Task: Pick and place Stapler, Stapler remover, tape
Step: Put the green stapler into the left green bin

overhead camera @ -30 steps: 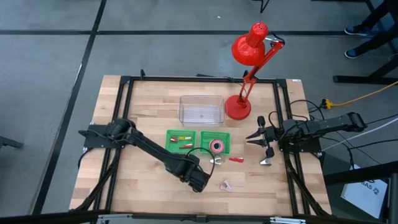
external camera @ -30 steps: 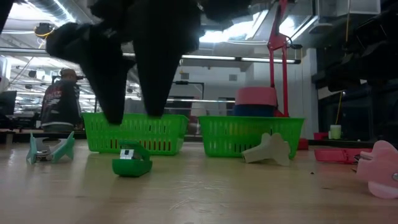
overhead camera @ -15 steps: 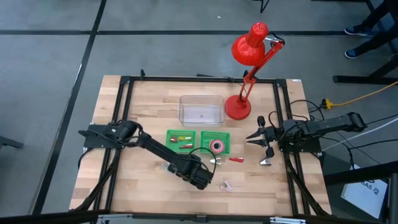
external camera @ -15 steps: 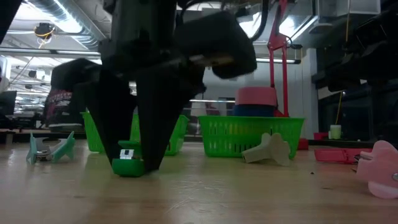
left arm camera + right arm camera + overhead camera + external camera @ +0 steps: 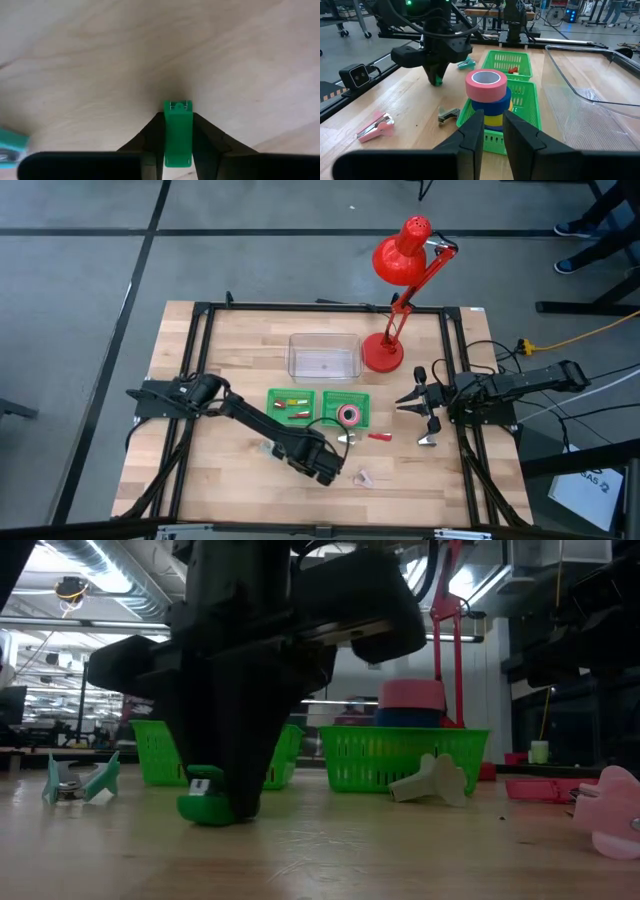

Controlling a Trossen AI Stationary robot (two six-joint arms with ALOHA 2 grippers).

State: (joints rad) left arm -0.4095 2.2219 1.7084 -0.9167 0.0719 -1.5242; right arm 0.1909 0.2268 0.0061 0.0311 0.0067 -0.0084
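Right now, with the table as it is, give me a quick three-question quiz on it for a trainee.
1. True or false: the pink tape roll sits on top of the stack in the green basket.
2. Which item do the left gripper fingers press on from both sides, down on the table?
A. the green stapler
B. a blue tape roll
C. a pair of scissors
3. Fill in the blank: the base of the red lamp stands right next to the clear plastic ______.

Key: 1 true; 2 A; 3 container.
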